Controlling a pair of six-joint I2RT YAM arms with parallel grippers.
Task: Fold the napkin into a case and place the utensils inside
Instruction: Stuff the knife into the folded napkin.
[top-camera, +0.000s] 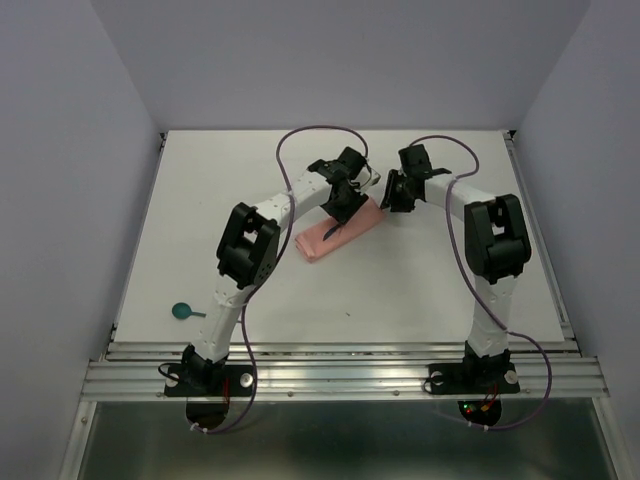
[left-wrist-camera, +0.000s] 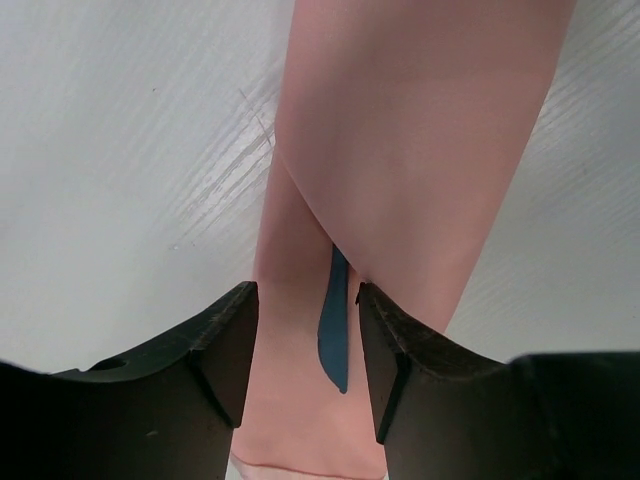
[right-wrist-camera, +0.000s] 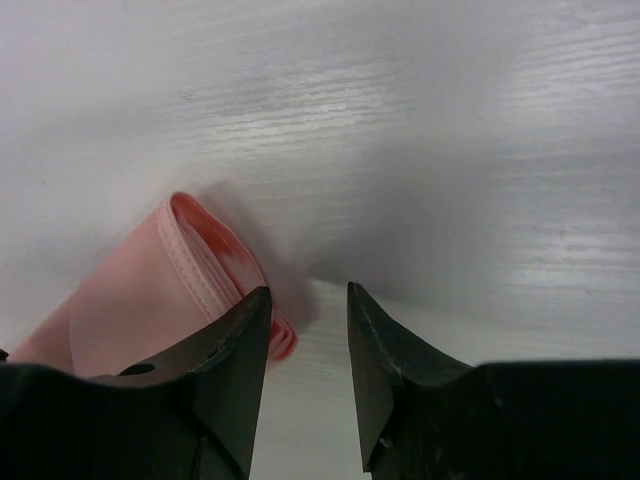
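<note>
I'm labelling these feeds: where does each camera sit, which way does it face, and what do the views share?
Top external: above and behind the bases, looking down on the table; both whole arms, left hand and right hand.
Left wrist: on the left arm, facing down at the napkin and tucked teal utensil; its fingers show.
Right wrist: on the right arm, facing down at the napkin's end; its fingers show.
Shared: all see the napkin.
</note>
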